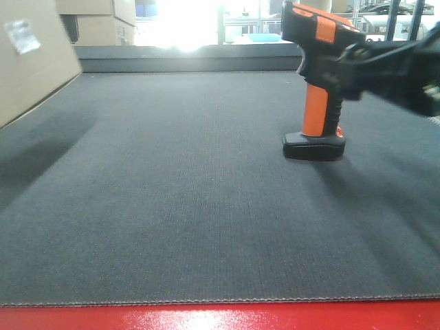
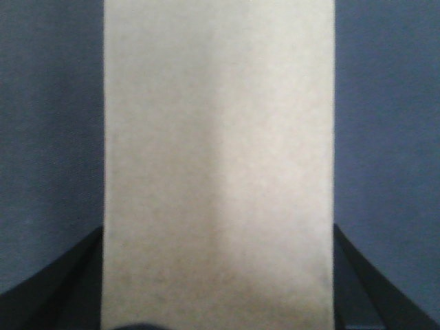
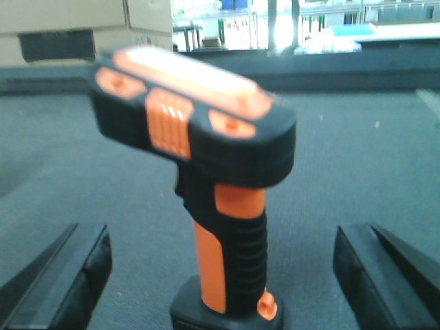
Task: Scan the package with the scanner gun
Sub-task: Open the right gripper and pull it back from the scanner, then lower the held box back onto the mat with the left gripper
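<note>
The left pincer is pinching the package and holds it tilted at the far left of the worktop, with its label showing. The scanner stands upright on the right, untouched, between the spread fingers of the right pincer. I'd say this is the pickup step. Next it needs to close on the handle, lift, and aim at the label.

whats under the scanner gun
The scanner gun stands on its flat black foot on the dark grey mat; the patch under the foot is hidden.
</note>
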`<state>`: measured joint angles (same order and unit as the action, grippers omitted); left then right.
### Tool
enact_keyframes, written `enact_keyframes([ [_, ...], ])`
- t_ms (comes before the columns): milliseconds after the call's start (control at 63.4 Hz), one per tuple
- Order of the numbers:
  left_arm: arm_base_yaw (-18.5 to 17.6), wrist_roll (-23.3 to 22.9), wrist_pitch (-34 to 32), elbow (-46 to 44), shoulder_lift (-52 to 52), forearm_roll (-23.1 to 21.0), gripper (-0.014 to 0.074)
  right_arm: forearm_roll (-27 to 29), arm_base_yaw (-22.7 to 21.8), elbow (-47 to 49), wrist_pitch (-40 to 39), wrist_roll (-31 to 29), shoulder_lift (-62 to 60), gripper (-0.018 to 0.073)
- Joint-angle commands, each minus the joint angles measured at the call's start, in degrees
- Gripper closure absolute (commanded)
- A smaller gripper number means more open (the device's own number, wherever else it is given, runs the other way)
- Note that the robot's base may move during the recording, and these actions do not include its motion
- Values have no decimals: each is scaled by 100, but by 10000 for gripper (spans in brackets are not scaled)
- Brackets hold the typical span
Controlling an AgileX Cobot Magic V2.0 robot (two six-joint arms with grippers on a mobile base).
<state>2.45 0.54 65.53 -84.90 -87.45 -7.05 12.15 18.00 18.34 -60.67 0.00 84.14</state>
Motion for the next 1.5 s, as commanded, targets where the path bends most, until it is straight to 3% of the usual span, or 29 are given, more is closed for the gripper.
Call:
enact_keyframes([
  [0,15,-10,-119,-48,-160,134,481,-37,-1,-223,93,0,-683,-2],
  [205,15,-10,-296,-48,-504,252,468,-37,-1,-264,1702,0,-2306,-2],
  [394,15,-10,-296,-48,-709,323,465,-37,-1,-264,2357,0,-3118,-2],
  [726,-33,-10,-478,-48,-770,705,457,-37,-1,-264,2384,0,-3351,-2],
  [1025,-113,-10,-491,-48,-770,770,178,-37,-1,-264,2384,0,-3351,-2],
  [1483,-113,-10,-390,-48,-770,884,109,-37,-1,-242,2345,0,-3348,-2],
])
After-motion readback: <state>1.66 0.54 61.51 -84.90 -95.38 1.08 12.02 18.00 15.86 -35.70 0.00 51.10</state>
